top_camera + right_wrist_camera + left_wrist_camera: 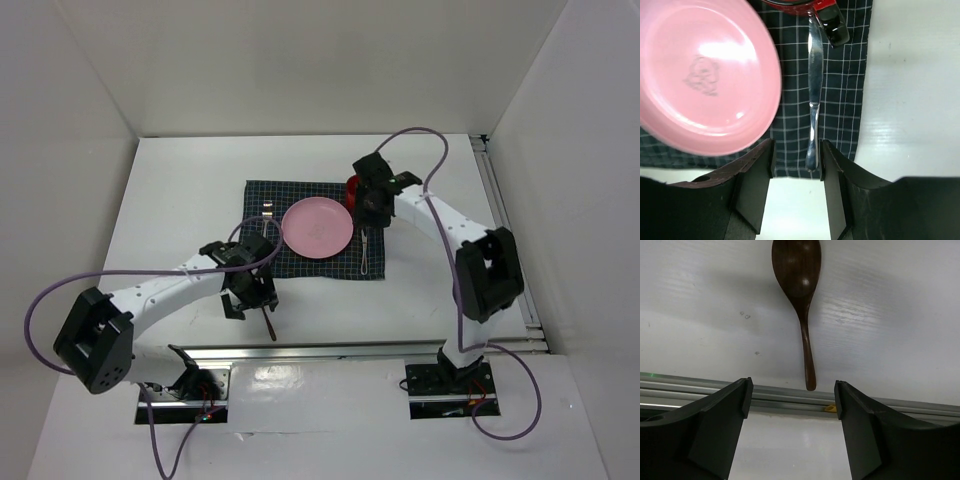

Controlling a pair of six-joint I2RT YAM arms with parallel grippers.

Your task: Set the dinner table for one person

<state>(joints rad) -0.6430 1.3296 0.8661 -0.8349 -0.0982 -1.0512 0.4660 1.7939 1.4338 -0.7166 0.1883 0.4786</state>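
**Obs.: both grippers unloaded, each lined up on a utensil**

Dinner table: white top fills the work area, with a silver rail along its near edge. A dark checked mat lies at mid-table.

On mat: pink plate roughly central. Knife lies flat just right of the plate, apart from it, blade toward the far side. Red cup stands at the mat's far right corner, beyond the knife tip and partly hidden by the right arm in the overhead view. A silver fork sits left of the plate.

Off mat: wooden spoon lies on bare table near the front edge, bowl away from the rail, handle tip close to the rail.

Left gripper: jaws spread wide, nothing between them. It hangs over the table, the spoon handle centred in the gap ahead and clear of both fingers.

Right gripper: jaws parted by a narrow gap, well above the knife, near the cup. The handle appears nearer one finger; the gap is wider than the handle, so no grasp. No contact with that finger.
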